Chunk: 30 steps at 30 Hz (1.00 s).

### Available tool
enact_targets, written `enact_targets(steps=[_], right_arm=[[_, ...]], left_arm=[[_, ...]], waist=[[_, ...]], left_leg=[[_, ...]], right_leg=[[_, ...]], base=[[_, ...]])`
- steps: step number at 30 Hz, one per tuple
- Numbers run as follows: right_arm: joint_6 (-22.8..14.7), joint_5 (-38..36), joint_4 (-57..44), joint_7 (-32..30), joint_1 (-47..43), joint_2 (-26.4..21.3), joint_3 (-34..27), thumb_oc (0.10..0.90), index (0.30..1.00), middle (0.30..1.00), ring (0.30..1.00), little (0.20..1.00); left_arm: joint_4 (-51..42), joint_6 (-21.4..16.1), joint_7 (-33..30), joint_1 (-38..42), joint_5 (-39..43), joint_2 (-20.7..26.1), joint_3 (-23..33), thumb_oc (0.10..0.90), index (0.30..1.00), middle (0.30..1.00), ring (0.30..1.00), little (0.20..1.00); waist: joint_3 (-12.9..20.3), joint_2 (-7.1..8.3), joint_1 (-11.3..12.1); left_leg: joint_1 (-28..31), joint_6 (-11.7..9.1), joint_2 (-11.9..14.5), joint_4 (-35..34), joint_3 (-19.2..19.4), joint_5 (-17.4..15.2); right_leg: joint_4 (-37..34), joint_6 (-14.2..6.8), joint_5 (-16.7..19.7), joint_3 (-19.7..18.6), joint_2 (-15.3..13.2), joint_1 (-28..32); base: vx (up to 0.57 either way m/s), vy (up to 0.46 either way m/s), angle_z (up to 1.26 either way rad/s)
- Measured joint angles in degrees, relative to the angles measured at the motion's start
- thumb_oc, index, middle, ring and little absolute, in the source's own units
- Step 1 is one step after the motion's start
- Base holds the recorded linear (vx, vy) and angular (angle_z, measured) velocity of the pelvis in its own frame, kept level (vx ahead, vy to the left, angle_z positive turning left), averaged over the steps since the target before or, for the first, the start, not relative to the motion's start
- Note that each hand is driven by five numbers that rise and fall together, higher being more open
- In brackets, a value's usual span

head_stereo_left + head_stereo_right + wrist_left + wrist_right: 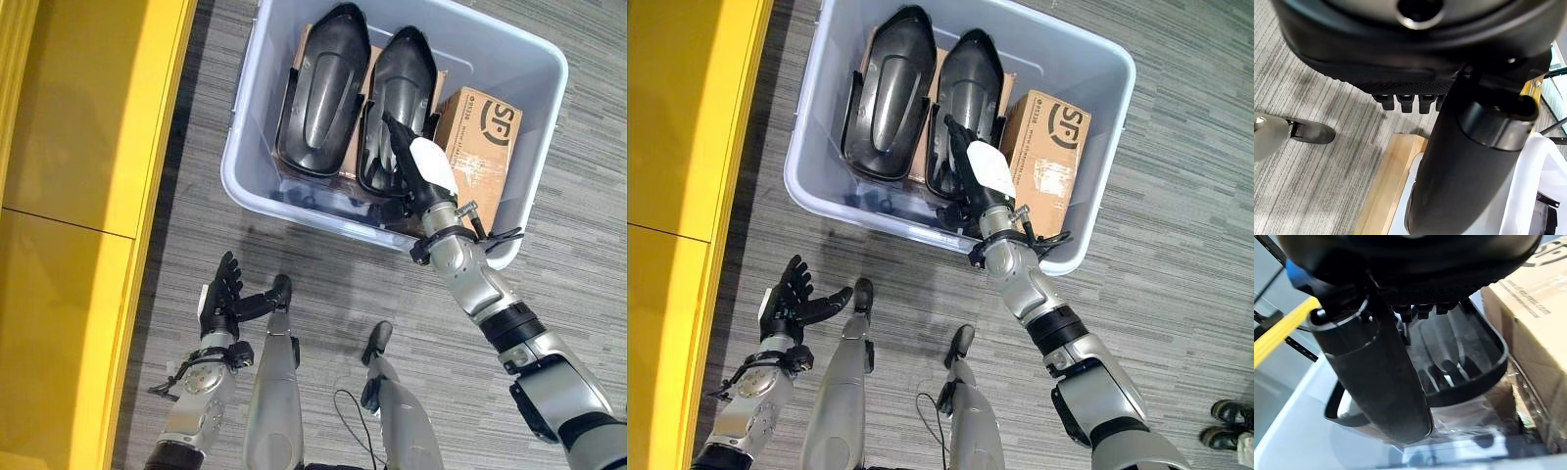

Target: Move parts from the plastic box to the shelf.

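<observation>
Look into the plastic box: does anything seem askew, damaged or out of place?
Nothing stands out. Two black parts lie side by side in the plastic box, a cardboard carton beside them; the right hand reaches over one.

cardboard box | printed logo and small text | unread

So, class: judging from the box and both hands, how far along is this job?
Barely started. Done: nothing visibly; two black parts and a cardboard carton sit in the plastic box. In hand: the right hand reaches over one part, gripping nothing. The left hand hangs open. Left: every transfer.
</observation>
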<state>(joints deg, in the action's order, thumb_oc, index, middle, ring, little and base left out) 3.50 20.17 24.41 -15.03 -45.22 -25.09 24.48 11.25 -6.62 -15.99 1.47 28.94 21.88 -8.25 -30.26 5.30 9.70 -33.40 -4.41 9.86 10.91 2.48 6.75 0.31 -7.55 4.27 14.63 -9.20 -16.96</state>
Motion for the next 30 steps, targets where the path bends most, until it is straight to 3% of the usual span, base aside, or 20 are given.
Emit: enact_targets(steps=[8,13,21,30], right_arm=[[0.7,0.1,1.2,-0.9,-0.6,-0.1,0.0,0.9,1.0,1.0,1.0,1.0],[1.7,3.5,5.0,-2.3,-5.8,-0.5,0.0,0.9,1.0,1.0,1.0,1.0],[2.2,5.7,5.1,-4.0,-9.3,-1.9,0.2,0.9,1.0,1.0,1.0,1.0],[2.7,5.8,5.2,-4.9,-11.2,-2.0,1.8,0.9,1.0,1.0,1.0,1.0]], left_arm=[[-0.1,-0.2,0.0,0.1,0.0,0.0,-0.6,0.9,1.0,1.0,1.0,1.0],[-0.7,-1.0,-1.1,0.2,0.0,0.5,-0.5,0.9,1.0,1.0,1.0,1.0],[-2.2,-1.1,-1.4,0.3,0.0,0.9,-0.7,0.9,1.0,1.0,1.0,1.0],[-2.8,-1.7,-2.1,0.9,0.0,2.1,-1.1,0.9,1.0,1.0,1.0,1.0]], waist=[[0.0,-0.06,-0.3],[-0.1,-0.11,-0.2],[-0.1,-0.12,-0.4],[-0.1,-0.11,-0.5]], left_leg=[[-3.4,0.4,0.0,2.2,-0.3,-0.3],[-8.9,0.6,0.0,5.6,-1.6,-0.5],[-14.8,0.7,0.0,8.9,-3.0,-0.6],[-18.2,0.5,-0.7,10.9,-4.6,-0.5]], right_leg=[[6.7,0.1,-2.8,-0.2,-0.8,-5.2],[15.8,0.4,-6.3,-0.4,-1.7,-12.7],[23.4,1.1,-9.3,-0.3,-2.5,-19.8],[29.1,1.6,-11.9,0.2,-3.6,-23.9]], base=[[-0.01,0.007,0.01],[-0.04,0.013,0.05],[0.0,-0.004,0.04],[0.02,-0.004,0.07]])
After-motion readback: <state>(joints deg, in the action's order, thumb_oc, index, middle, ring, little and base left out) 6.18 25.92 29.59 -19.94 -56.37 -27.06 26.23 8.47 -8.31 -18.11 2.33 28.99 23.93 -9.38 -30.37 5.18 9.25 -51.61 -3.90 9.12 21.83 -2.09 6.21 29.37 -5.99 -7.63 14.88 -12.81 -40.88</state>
